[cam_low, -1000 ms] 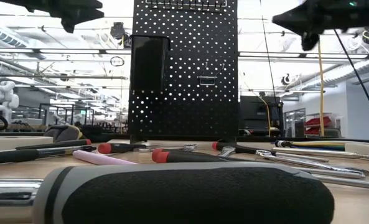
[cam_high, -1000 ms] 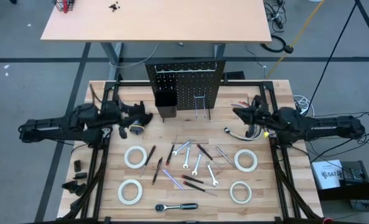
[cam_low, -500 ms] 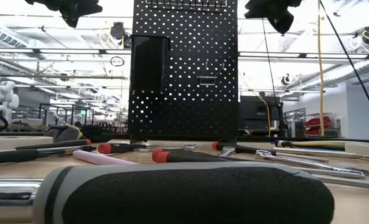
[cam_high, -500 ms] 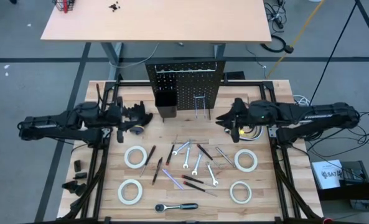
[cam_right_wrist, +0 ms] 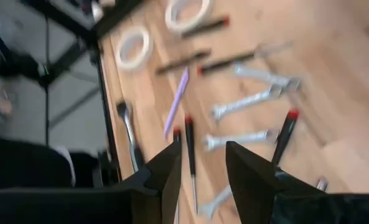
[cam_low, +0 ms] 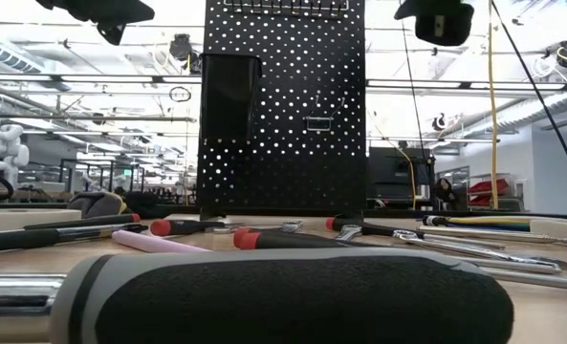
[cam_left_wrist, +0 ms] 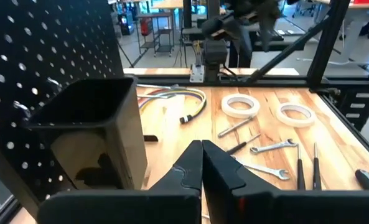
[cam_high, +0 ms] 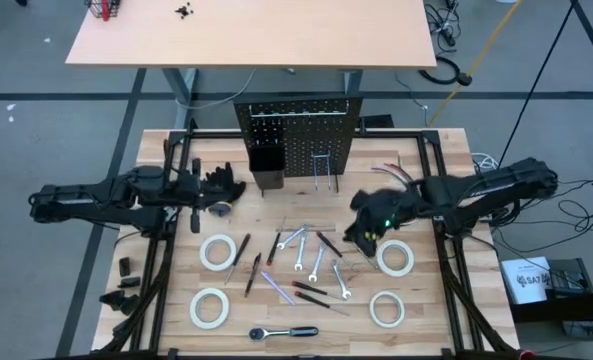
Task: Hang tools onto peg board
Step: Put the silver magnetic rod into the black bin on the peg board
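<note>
The black peg board [cam_high: 298, 138] stands upright at the table's far middle, with its box bin [cam_left_wrist: 88, 121] and thin wire hooks [cam_high: 324, 176]. The tools lie flat on the tabletop in front of it: silver wrenches [cam_high: 302, 254], red-tipped screwdrivers [cam_right_wrist: 189, 155], a ratchet [cam_high: 283, 332] and white tape rolls [cam_high: 217, 252]. My right gripper [cam_right_wrist: 203, 167] hangs open and tipped downward over the right side of the wrenches [cam_right_wrist: 241, 138], with nothing between its fingers. My left gripper [cam_left_wrist: 201, 157] is shut on nothing, raised left of the bin.
Coloured cables [cam_left_wrist: 172, 96] lie right of the peg board. Small black items [cam_high: 124, 283] sit at the near left. A purple stick [cam_right_wrist: 176, 102] lies among the screwdrivers. A black frame [cam_high: 446, 250] borders the table's sides. A tan desk [cam_high: 246, 30] stands beyond.
My right gripper has swung from the far right toward the table's middle and near side, rolling and tipping downward over the tools. My left gripper has stayed in place and its fingers have come together. No tool has moved.
</note>
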You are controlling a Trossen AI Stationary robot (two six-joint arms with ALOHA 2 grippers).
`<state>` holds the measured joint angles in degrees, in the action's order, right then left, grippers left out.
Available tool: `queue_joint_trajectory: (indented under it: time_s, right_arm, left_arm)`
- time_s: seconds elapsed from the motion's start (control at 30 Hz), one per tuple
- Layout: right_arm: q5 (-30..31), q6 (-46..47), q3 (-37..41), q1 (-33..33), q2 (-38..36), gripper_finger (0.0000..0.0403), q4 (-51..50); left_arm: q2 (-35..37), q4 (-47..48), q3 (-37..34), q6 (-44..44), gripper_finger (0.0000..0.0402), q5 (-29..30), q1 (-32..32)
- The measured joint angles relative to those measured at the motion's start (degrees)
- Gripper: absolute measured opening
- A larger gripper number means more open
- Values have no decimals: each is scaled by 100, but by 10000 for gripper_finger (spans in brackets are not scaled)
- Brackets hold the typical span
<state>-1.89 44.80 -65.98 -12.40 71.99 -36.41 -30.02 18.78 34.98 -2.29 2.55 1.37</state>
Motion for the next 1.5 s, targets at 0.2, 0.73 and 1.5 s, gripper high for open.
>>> queue_joint_trajectory:
  time_s: [0.2,0.73,1.5]
  right_arm:
    - [-4,241,0,-480,473,110,-179]
    - [517,-702,0,-1249,1165,109,-1232]
    - [1399,2521,1090,-1541,1232,109,-998]
  left_arm:
    - [-475,13,0,351,2,69,-433]
    - [-2086,-1127,-7,2021,0,2518,-2318]
    - [-2811,-1544,-31,1395,0,2023,-2651]
